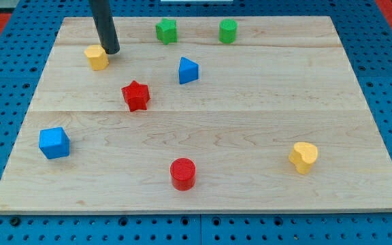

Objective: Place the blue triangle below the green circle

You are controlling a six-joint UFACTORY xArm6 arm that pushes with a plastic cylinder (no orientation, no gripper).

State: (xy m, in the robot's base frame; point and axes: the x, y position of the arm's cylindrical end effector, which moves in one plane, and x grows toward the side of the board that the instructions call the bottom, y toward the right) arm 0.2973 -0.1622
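The blue triangle lies on the wooden board in the upper middle. The green circle stands near the view's top edge, up and to the right of the triangle. My tip is at the upper left, touching or just beside the right side of a yellow block. The tip is well to the left of the blue triangle and slightly above it.
A green star-like block sits left of the green circle. A red star lies below and left of the triangle. A blue cube is at the left, a red cylinder at the bottom middle, a yellow heart-like block at the lower right.
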